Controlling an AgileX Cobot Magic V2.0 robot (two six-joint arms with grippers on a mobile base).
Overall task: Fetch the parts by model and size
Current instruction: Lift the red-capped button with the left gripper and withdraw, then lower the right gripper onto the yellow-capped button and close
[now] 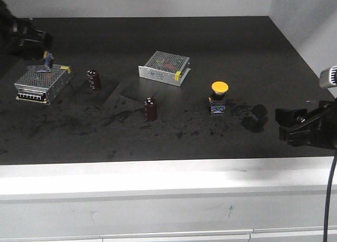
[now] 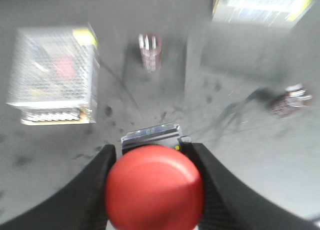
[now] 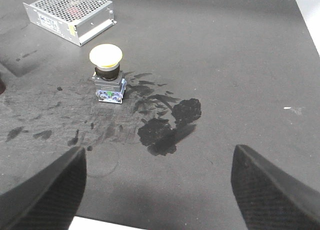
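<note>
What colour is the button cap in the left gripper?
Red cap, clearest in the left wrist view.

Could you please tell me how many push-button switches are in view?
2. The yellow-capped switch stands on the table, right of centre; the red-capped switch is held in the left gripper.

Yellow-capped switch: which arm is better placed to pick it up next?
Right. The right tool, open, faces the yellow-capped switch just ahead; the left tool is shut on the red-capped switch.
</note>
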